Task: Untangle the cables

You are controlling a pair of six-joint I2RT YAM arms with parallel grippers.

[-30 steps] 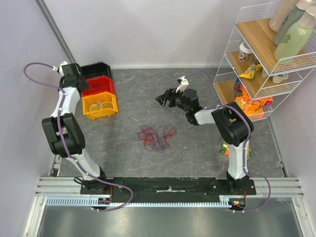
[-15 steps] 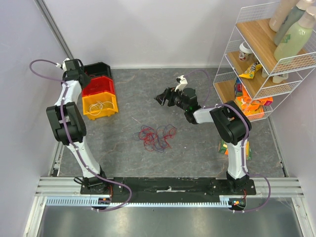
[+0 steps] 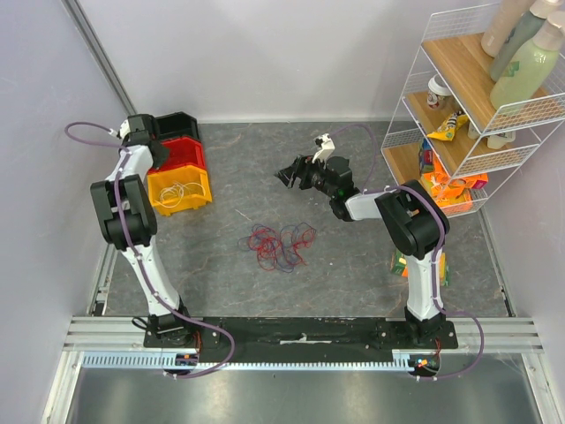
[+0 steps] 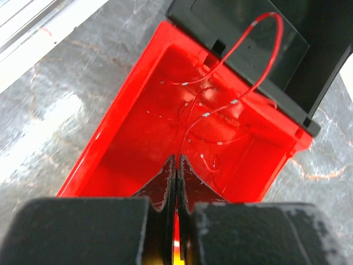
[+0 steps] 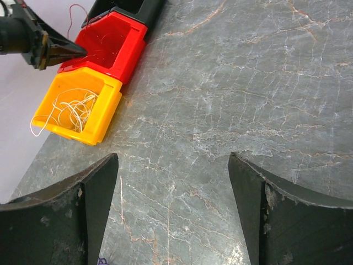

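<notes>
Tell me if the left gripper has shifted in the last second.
Yes. The left gripper, shut on a red cable, moved right, over the red bin.

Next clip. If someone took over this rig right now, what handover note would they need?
Left gripper: jaws shut on a red cable, held over the red bin.
Right gripper: open, empty, above the table.
Done: white cables lie in the yellow bin.
Left: drop the red cable into the red bin, then separate the tangle of red and purple-blue cables mid-table.
</notes>
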